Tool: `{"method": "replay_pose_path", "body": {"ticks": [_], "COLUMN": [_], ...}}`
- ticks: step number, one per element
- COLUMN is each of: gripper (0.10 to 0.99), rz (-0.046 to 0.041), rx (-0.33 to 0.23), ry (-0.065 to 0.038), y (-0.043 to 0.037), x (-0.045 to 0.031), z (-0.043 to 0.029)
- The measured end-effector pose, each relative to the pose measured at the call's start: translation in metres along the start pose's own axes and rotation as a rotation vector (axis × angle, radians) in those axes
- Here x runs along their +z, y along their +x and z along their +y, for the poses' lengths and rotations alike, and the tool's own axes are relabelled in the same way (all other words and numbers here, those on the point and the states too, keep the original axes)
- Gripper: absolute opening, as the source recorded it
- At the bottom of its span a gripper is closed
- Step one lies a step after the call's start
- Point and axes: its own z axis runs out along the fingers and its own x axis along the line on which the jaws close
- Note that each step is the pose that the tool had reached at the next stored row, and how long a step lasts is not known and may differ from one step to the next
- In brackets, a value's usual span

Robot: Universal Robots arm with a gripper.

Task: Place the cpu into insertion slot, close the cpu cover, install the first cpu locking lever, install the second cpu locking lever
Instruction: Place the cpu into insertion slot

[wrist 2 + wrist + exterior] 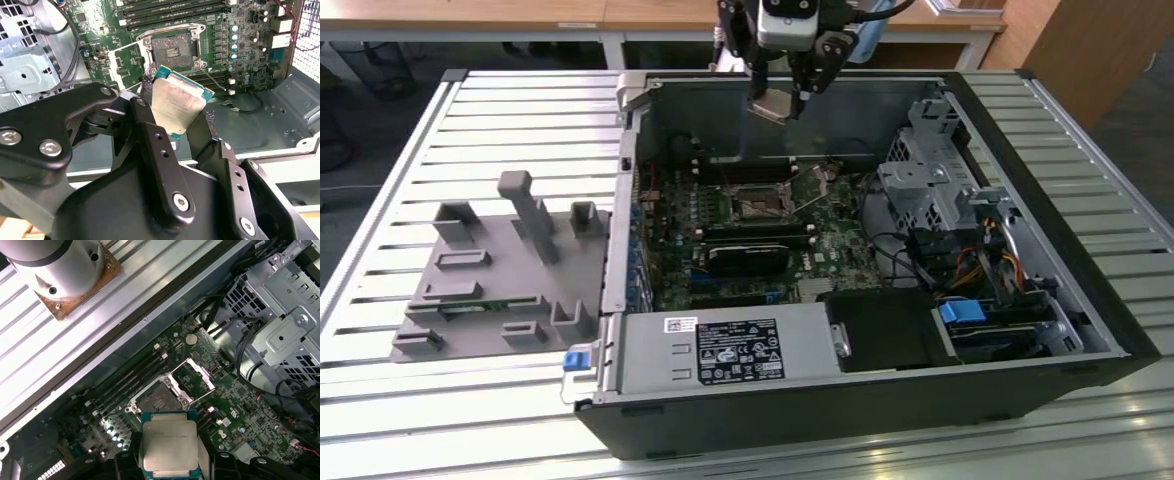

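In the lower part of the exterior view, nearest the camera, the open black computer case (pixel 1067 385) lies on its side on the slatted table (pixel 400 420). A labelled power supply (pixel 720 350) sits at its near edge, and a grey fixture tray (pixel 494 270) lies outside it on the exterior view's left. Further in, at the middle of the frame, the green motherboard (pixel 720 245) carries the insertion slot (pixel 757 203), a dark square with a silvery rim and nothing seated in it. In both wrist views the cpu cover (pixel 125 62) (pixel 195 375) is swung up and away from the insertion slot (pixel 171 50) (pixel 157 401), leaving it open. A thin wire lever (pixel 216 80) beside the socket looks unlatched (though I cannot make out its far end). Furthest back, at the upper middle of the exterior view, the gripper (pixel 781 100) hangs above the far wall of the case with its two black fingers (pixel 150 125) clamped on opposite edges of the cpu (pixel 774 105). The cpu (pixel 175 102) (pixel 170 447) is tilted, its dull metal top toward the cameras, well apart from the slot and higher than the board. As I judge it, the work is early in its first step: the chip is gripped and in the air but not seated, the cover is not closed, and neither locking lever is installed.
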Motion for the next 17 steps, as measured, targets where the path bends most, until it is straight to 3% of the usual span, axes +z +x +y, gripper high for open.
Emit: {"method": "replay_pose_path", "body": {"ticks": [17], "gripper": [0.525], "rz": [-0.0091], "rx": [0.102], "ry": [-0.002], "y": [0.0000], "x": [0.0005], "z": [-0.0001]}}
